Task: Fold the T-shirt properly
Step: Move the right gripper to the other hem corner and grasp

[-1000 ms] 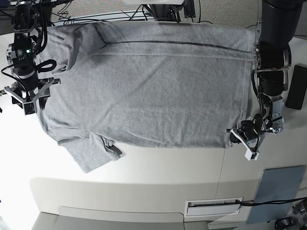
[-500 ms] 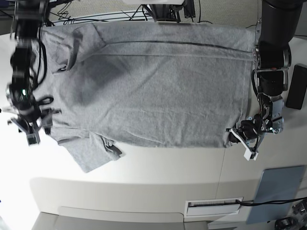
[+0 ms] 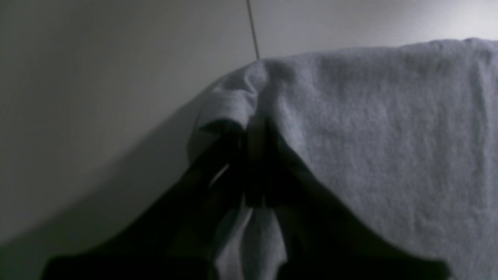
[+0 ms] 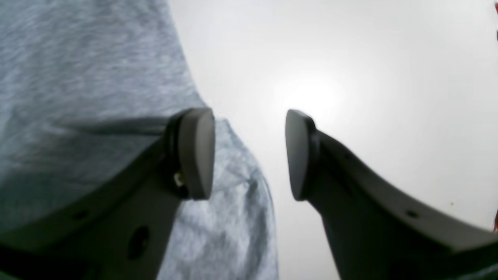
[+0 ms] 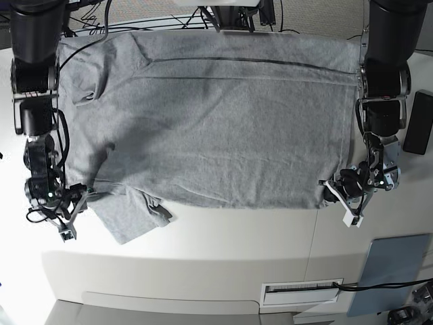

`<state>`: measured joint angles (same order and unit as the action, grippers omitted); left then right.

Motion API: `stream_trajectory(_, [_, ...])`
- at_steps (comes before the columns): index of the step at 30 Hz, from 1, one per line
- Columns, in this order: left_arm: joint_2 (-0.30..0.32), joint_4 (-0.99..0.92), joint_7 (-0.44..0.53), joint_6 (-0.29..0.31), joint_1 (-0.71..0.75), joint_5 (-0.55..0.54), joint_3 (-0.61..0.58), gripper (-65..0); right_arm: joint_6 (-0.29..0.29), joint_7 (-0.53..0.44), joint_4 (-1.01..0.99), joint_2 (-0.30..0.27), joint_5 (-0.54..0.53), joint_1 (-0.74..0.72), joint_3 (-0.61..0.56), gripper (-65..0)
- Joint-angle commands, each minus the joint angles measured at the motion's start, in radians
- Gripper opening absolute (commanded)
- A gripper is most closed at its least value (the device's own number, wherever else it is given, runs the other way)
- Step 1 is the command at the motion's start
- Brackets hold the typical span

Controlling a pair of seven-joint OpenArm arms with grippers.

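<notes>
1. White and smooth, the large table [image 5: 223,244] fills the base view; a thin seam line crosses it, and black cables lie beyond its far edge.
2. The large heather-grey short-sleeved cotton T-shirt [image 5: 216,122] lies spread flat on the table with its plain side up, and it covers most of the far half of the surface.
3. One short sleeve [image 5: 128,213] sticks out toward the near edge of the table, with a small fold at its corner.
4. The left gripper [image 5: 336,191] is at the near corner of the shirt on the right side of the base view. In the left wrist view its dark fingers [image 3: 253,163] are pressed together on a bunched fold of the grey cloth [image 3: 369,136], so it pinches the T-shirt.
5. The right gripper [image 5: 76,201] is low at the opposite end of the shirt, just beside the sleeve. In the right wrist view its two grey pads [image 4: 196,153] stand clearly spread, with bare white table between them.
6. One pad of the right gripper is over the edge of the grey cloth [image 4: 78,77], the other is over the table; whether the pad touches the cloth cannot be told.
7. A flat black object [image 5: 418,123] and a grey-blue sheet [image 5: 391,269] lie on the right side of the table.
</notes>
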<state>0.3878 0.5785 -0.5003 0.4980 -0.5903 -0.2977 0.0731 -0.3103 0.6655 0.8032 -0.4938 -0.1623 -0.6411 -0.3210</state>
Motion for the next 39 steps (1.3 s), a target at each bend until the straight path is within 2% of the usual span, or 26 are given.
stream_trajectory(1, [0.011, 0.010, -0.008, 0.000, -0.022, 0.007, 0.001, -65.0, 0.006, -0.039, -0.019, -0.003, -0.001, -0.051, 0.004, -36.1])
stream_trajectory(5, [0.011, 0.010, -0.008, 0.000, -0.022, 0.007, 0.001, -65.0, -0.037, -0.103, -0.143, 0.035, 0.045, -0.091, 0.004, -36.1])
stream_trajectory(9, [0.011, 0.010, -0.008, 0.000, -0.022, 0.007, 0.001, -65.0, -0.037, -0.166, -0.209, 0.060, 0.118, -0.093, 0.004, -36.1])
stream_trajectory(19, [0.011, 0.010, -0.008, 0.000, -0.022, 0.007, 0.001, -65.0, 0.029, -0.166, -0.229, 0.067, 0.164, -0.090, 0.004, -36.1])
stream_trajectory(21, [0.012, 0.010, -0.008, 0.000, -0.022, 0.007, 0.001, -65.0, 0.047, -0.164, -0.229, 0.064, 0.163, -0.090, 0.004, -36.1])
stream_trajectory(33, [0.012, 0.010, -0.008, 0.000, -0.022, 0.007, 0.001, -65.0, 0.045, -0.144, -0.230, 0.062, 0.150, -0.035, 0.005, -36.1])
stream_trajectory(36, [0.012, 0.010, -0.008, 0.000, -0.022, 0.007, 0.001, -65.0, 0.043, -0.125, -0.230, 0.062, 0.091, -0.011, 0.022, -36.2])
stream_trajectory(39, [0.012, 0.010, -0.008, 0.000, -0.022, 0.007, 0.001, -65.0, 0.014, -0.104, -0.229, 0.062, 0.047, 0.013, 0.056, -36.6])
